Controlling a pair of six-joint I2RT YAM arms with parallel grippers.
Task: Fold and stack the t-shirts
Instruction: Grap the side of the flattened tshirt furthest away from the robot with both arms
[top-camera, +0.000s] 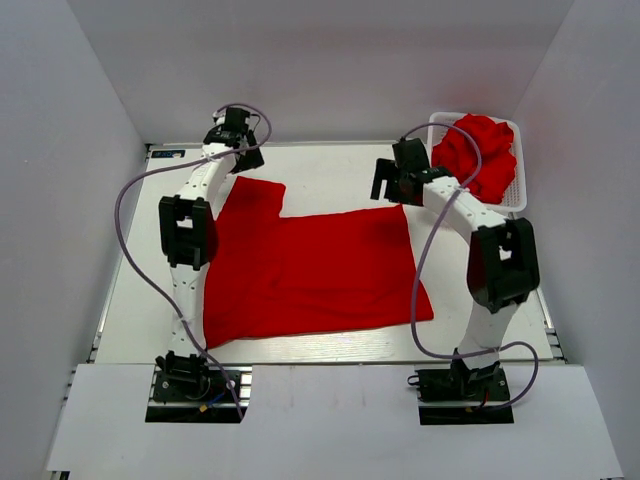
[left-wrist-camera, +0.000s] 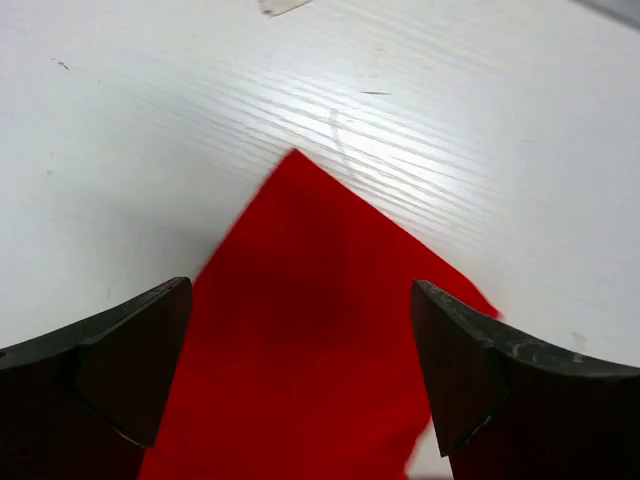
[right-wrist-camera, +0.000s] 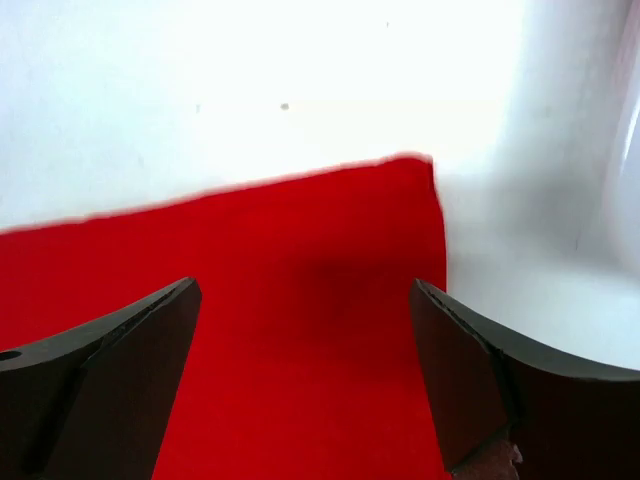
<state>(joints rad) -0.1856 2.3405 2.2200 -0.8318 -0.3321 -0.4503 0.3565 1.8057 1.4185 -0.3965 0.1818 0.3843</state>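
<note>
A plain red shirt (top-camera: 310, 270) lies flat on the white counter (top-camera: 140, 300), long axis running left to right, one sleeve (top-camera: 252, 197) jutting toward the back left. The left end effector (left-wrist-camera: 300, 370) hangs over that sleeve's far corner, the right end effector (right-wrist-camera: 305, 370) over the far right corner. Each is spread wide and empty, cloth directly below. A crumpled heap of shirts (top-camera: 480, 150) fills the basket (top-camera: 519, 180), far right.

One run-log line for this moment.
t-shirt: spread flat | left gripper: open over a corner | right gripper: open over a corner | basket: heaped shirts
</note>
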